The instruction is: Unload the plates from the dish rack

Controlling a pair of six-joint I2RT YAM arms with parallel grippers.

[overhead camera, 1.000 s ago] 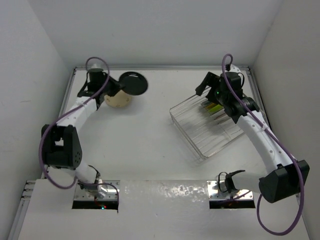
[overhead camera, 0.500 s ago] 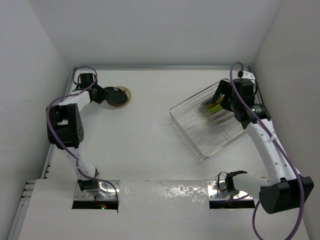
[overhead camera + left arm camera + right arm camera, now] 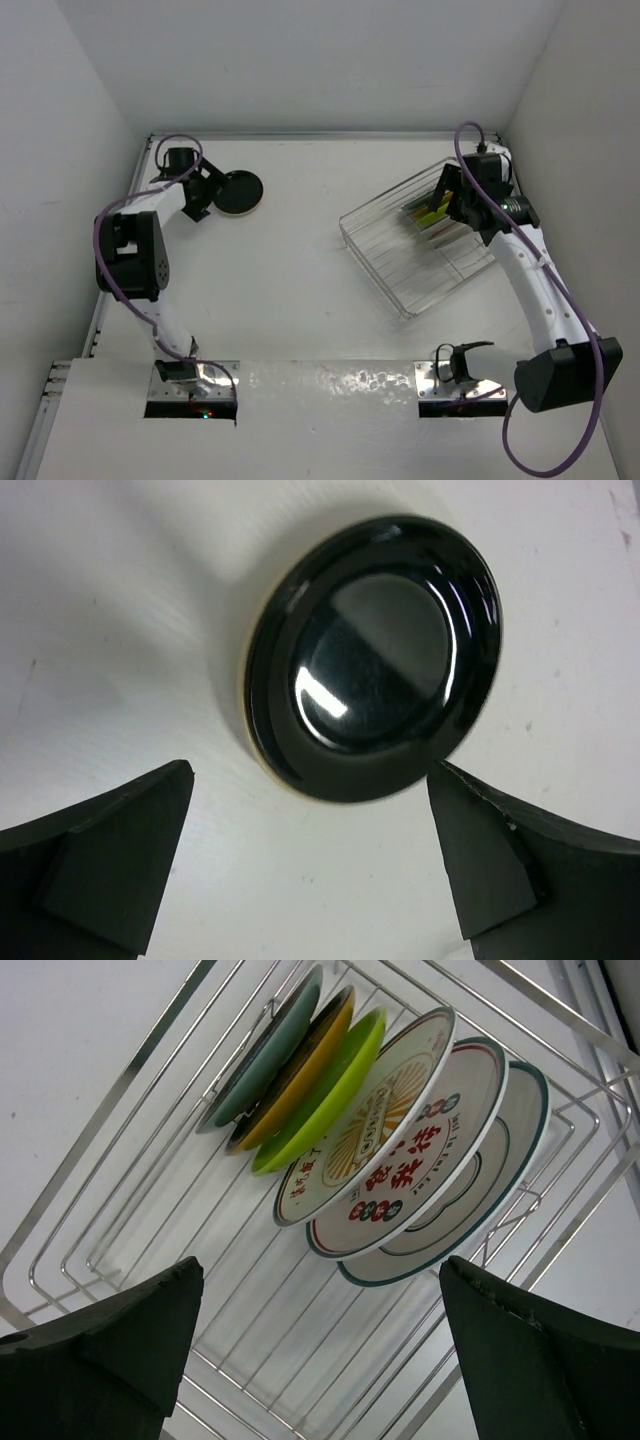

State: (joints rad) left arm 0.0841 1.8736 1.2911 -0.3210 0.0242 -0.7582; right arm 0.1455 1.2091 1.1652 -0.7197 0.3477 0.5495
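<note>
From above, the left gripper (image 3: 203, 195) has drawn back from the black plate (image 3: 240, 191), which a second ago hung in the air beside it. The plate now lies flat on a cream plate (image 3: 256, 204) on the table (image 3: 300, 260) at the far left, so one more plate counts as unloaded. The right gripper (image 3: 448, 200) has swung over the far end of the dish rack (image 3: 400, 270) and hangs above the standing plates (image 3: 428, 215), likely lining up for the next one. Its body covers most of them here; only green and yellow edges show.

The left wrist view shows the fingers spread wide on either side of the black plate with nothing between them, so the plate is let go. The cream plate is only a thin crescent under its rim.

The right wrist view shows six plates on edge in the rack, from a grey-blue one to a teal-rimmed white one. The fingers are wide apart and empty, well short of any rim. Each plate hides much of the one behind, and which wires hold them is hard to make out.
</note>
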